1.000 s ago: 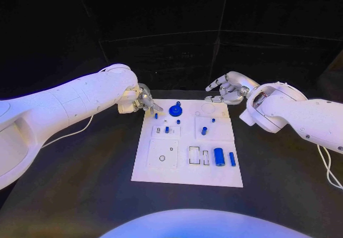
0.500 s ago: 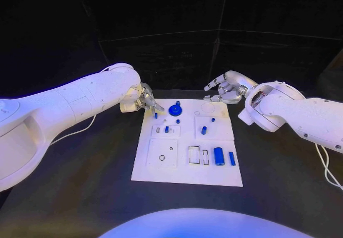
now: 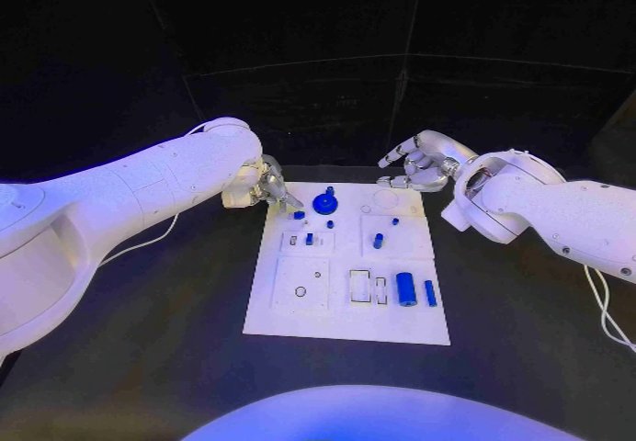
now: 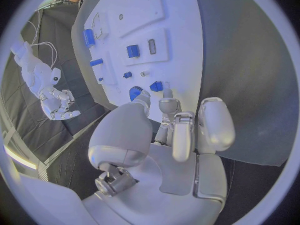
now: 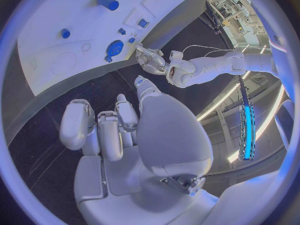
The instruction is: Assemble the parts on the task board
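Task board, left hand beside small blue part

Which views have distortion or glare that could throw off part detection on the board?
Head view: dark surround, task board evenly lit, blue parts crisp, no glare. Left wrist view: fisheye bends the board's edges; left hand blocks its near end. Right wrist view: same bending, bright light strips at the rim beside the right hand.

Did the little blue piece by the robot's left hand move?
Yes. The small blue piece at the left hand fingertips has shifted rightward on the task board, toward the big round blue part.
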